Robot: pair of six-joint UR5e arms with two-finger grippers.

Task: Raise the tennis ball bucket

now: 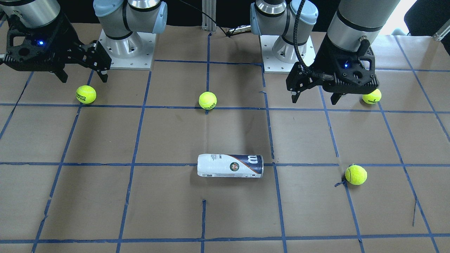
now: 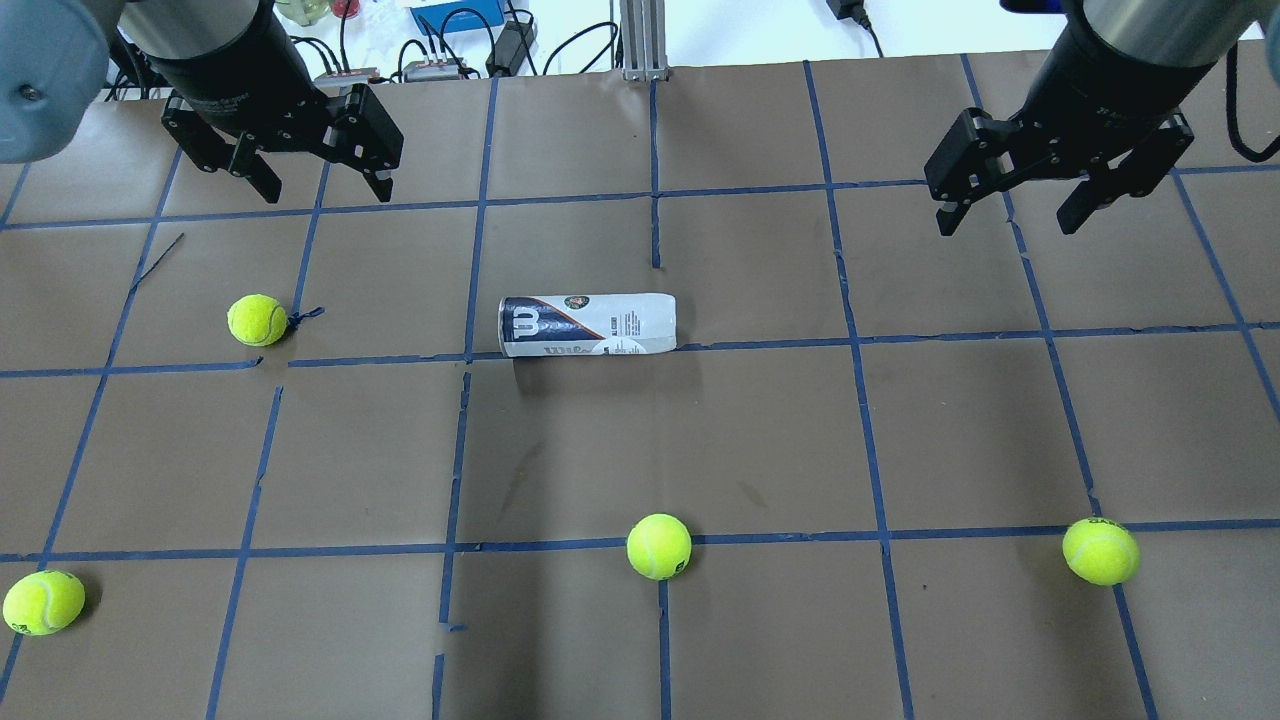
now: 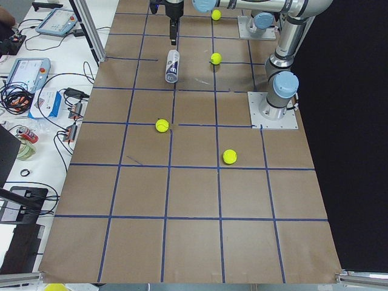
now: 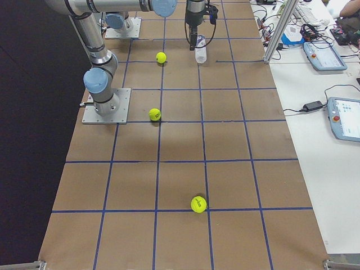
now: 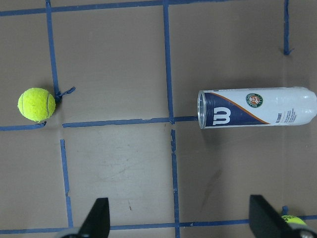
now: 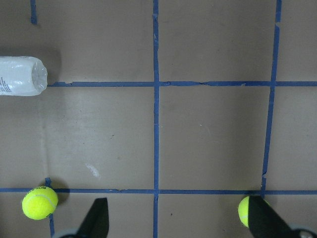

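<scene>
clear-plastic tennis ball bucket (image 2: 588,325) flat on its side mid-counter (image 2: 700,450), long axis running arm to arm, navy end toward the nearer left arm (image 2: 230,60), right arm (image 2: 1130,60) farther off, both pairs of jaws spread wide, empty.

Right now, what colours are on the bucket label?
Bucket: white and dark navy; left wrist view.

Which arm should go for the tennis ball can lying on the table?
Probably left. The left gripper hangs open nearer the tennis ball bucket, and its wrist camera sees all of it; the right gripper is farther.
</scene>
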